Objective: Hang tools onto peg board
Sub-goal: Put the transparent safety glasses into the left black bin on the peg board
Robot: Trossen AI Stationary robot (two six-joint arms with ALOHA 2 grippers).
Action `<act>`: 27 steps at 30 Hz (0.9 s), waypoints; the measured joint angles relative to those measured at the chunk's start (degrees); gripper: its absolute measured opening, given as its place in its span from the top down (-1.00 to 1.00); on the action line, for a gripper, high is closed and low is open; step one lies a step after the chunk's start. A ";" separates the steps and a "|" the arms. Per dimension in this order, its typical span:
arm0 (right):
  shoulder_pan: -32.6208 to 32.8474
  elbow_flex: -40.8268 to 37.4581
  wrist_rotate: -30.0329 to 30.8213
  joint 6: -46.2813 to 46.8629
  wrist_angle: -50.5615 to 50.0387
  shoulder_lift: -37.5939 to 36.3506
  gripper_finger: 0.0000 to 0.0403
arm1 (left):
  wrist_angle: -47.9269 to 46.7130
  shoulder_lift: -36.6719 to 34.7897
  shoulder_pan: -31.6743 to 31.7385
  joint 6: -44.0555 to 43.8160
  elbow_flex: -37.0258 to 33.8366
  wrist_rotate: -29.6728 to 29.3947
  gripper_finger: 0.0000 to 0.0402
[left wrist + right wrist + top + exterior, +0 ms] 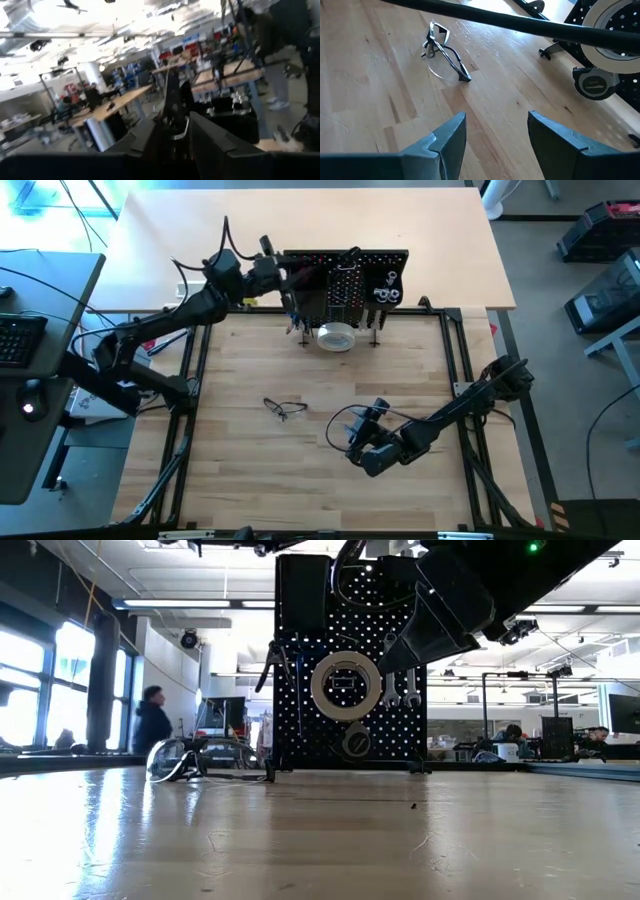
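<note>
Now | left end effector (287, 292) at peg board (345, 272) upper-left edge

1. My table (300, 470) is pale planked wood, faintly glossy.
2. I see the peg board (300, 670) as matt black perforated metal.
3. Wrenches (400, 692) are shiny silver metal.
4. Tape roll (615, 22) looks smooth white.

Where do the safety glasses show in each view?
High view: safety glasses left of centre on the table.
Low view: at left, left of the peg board.
Left wrist view: not in it.
Right wrist view: upper left.
Shared landmark: white tape roll on the peg board.
</note>
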 joint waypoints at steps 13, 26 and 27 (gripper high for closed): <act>0.00 0.00 0.52 0.46 -0.46 0.00 -0.01 | -9.48 -8.20 -1.89 1.95 -0.02 -3.09 0.31; 0.11 0.00 -0.03 -1.68 -0.09 0.00 -0.01 | -31.33 -18.07 -10.78 3.32 -0.02 -3.08 0.29; 0.11 0.00 -0.10 -2.60 0.49 0.00 -0.01 | -34.24 -18.46 -11.79 2.91 -0.02 -3.25 0.29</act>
